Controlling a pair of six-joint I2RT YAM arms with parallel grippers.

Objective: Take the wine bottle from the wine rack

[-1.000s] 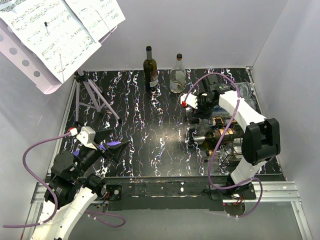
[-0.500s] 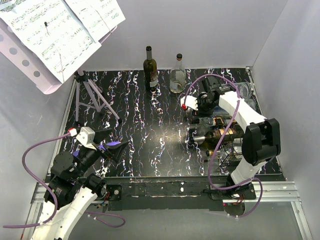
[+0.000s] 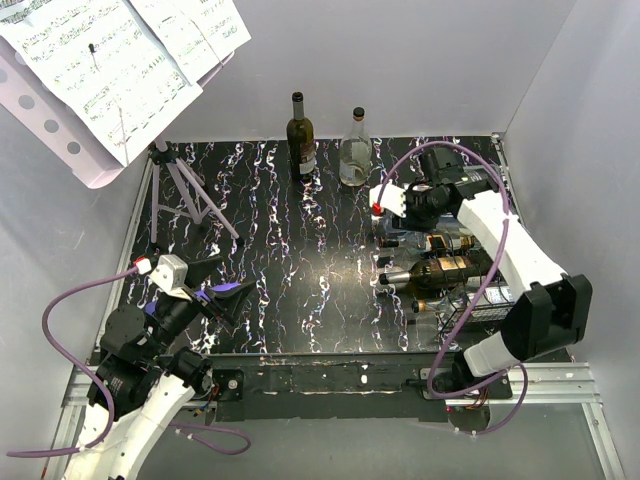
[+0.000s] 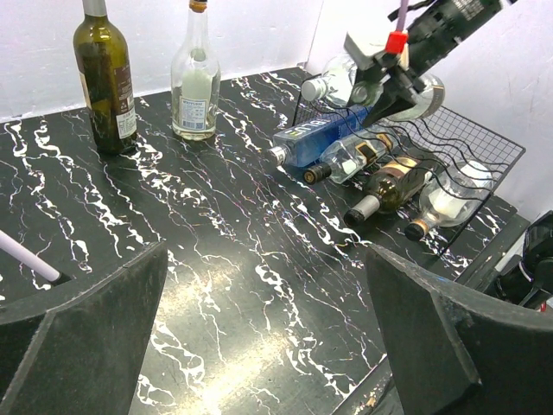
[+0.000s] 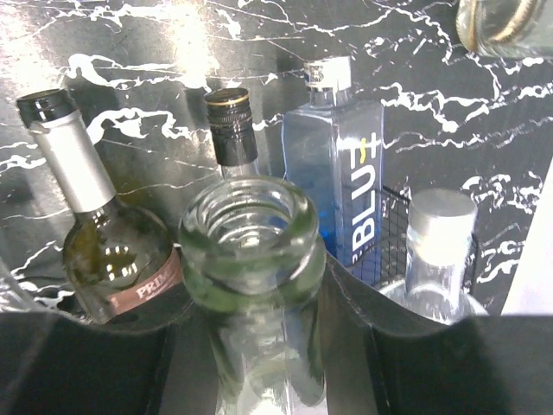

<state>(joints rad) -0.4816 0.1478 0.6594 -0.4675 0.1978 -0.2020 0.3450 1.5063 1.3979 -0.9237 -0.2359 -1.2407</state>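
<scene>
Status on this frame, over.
Left gripper open, empty. Right gripper shut on clear bottle, at neck, over rack. Crowded by other bottles.

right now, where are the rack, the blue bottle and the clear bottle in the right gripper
rack point(image 4: 486, 138), left wrist view, bare wire grid at its far end
blue bottle point(image 5: 359, 199), right wrist view, on its label
clear bottle point(image 5: 251, 268), right wrist view, lip of its open mouth

I see a clear, uncapped glass wine bottle point(image 5: 251, 251), its neck pinched in my right gripper point(image 5: 251, 363), raised over the far end of the black wire wine rack point(image 4: 484, 143), where other bottles lie.
</scene>
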